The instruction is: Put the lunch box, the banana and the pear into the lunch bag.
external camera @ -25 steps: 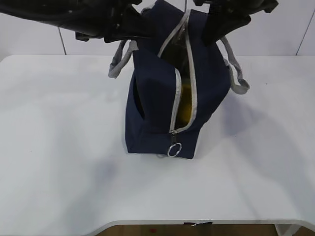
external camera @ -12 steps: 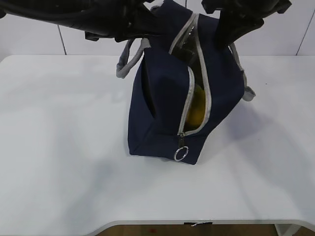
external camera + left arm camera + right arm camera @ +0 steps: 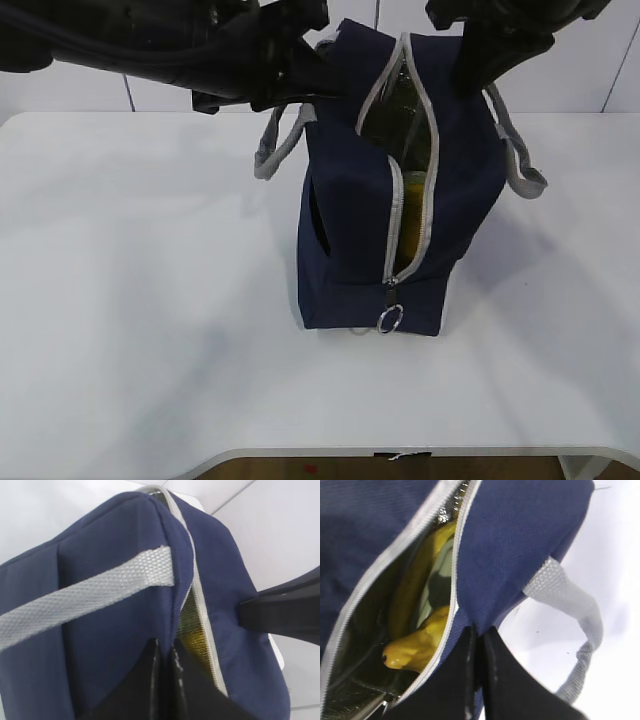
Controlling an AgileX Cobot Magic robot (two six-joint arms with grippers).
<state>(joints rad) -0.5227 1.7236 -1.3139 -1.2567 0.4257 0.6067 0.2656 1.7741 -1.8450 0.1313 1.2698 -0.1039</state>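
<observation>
The navy lunch bag (image 3: pixel 350 230) stands on the white table (image 3: pixel 130 300), its grey zipper open along the top and down the front. My left gripper (image 3: pixel 318 65) is shut on the bag's left top edge; in the left wrist view (image 3: pixel 165 649) the fabric sits between its jaws. My right gripper (image 3: pixel 478 62) is shut on the right top edge, as the right wrist view (image 3: pixel 477 632) shows. Inside the bag I see the banana (image 3: pixel 412 587), the pear (image 3: pixel 420 644) and a pale green bit of the lunch box (image 3: pixel 439 567). Yellow fruit shows through the front opening (image 3: pixel 410 240).
The metal ring pull (image 3: pixel 390 319) hangs at the bottom of the zipper. Grey handles hang at the bag's left (image 3: pixel 278 145) and right (image 3: pixel 522 160). The table's front edge (image 3: pixel 400 452) is near the bottom. A white wall stands behind.
Both arms have carried the bag's top to the right. The bag has shifted right on the table and now stands more upright, its front opening narrower.
</observation>
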